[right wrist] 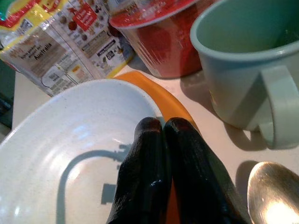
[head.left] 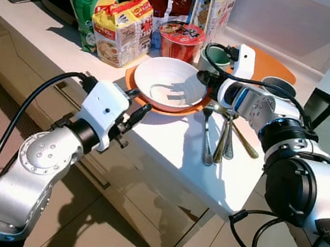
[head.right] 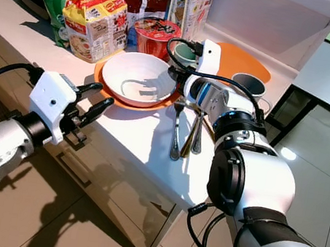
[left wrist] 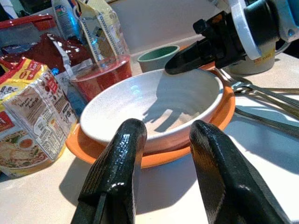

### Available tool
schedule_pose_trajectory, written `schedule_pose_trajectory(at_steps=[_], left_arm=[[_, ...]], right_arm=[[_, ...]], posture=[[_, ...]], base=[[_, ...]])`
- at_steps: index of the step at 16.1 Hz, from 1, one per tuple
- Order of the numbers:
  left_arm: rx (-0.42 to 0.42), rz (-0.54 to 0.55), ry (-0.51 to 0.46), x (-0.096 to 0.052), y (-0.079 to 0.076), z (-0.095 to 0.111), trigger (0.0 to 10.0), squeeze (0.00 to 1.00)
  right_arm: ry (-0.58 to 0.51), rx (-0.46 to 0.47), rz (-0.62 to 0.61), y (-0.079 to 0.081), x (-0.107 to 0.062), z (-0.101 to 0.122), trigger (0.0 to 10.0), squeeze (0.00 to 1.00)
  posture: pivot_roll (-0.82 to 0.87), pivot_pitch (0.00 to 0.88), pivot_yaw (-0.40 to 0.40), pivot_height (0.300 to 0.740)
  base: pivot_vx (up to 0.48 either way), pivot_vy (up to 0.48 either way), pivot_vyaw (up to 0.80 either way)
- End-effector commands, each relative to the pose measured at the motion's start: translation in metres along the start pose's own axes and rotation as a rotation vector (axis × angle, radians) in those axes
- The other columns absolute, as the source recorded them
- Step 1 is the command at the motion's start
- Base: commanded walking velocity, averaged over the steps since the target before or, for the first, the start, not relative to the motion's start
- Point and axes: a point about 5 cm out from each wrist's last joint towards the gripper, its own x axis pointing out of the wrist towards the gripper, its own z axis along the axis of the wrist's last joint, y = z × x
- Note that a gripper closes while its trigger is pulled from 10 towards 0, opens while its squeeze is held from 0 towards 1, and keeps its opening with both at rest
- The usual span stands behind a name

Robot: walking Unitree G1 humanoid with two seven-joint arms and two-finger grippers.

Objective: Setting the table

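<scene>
Bowl, white, glazed, sits on an orange plate mid-counter, empty. At 12 o'clock from it: red noodle cup; at 10 o'clock: yellow noodle pack and green bag. At 1 o'clock: pale green mug. At 4 o'clock: cutlery, spoons and forks lying loose on the counter.

We see our right tool clenched, fingers pressed together, holding nothing, tips over the bowl's rim at its 3 o'clock side. Our left tool is released, fingers spread, hovering off the counter's front edge at the bowl's 7 o'clock, pointing toward it, not touching.

Handling, as we judge it: bowl looks ceramic, so stiff, fairly heavy, breakable, glaze slippery. Rim is the only thin part to pinch; one finger inside, one outside, at the near edge. It rests loose on the plate, so it may slide or drag the plate. Cutlery is thin, hard, flat to the counter; grab at the handle mid-length.
</scene>
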Motion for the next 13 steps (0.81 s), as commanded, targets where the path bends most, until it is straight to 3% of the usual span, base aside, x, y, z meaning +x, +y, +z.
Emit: schedule_pose_trajectory(at_steps=[1, 5, 13], left_arm=[[0.019, 0.007, -0.014, 0.003, 0.003, 0.003, 10.0, 0.00], [0.029, 0.021, -0.025, 0.004, 0.006, 0.005, 10.0, 0.00], [0.053, 0.146, -0.038, 0.010, 0.021, 0.005, 10.0, 0.00]], right_arm=[[-0.042, -0.004, 0.022, 0.005, -0.001, 0.016, 0.0, 0.00], [-0.066, -0.008, 0.047, 0.009, -0.002, 0.023, 0.0, 0.00], [-0.227, 0.020, 0.196, 0.026, -0.013, 0.069, 0.0, 0.00]], posture=[[0.17, 0.000, -0.059, 0.740], [0.17, 0.000, -0.060, 0.740], [0.15, 0.000, -0.051, 0.740]], base=[[0.000, 0.000, 0.00], [0.000, 0.000, 0.00], [0.000, 0.000, 0.00]])
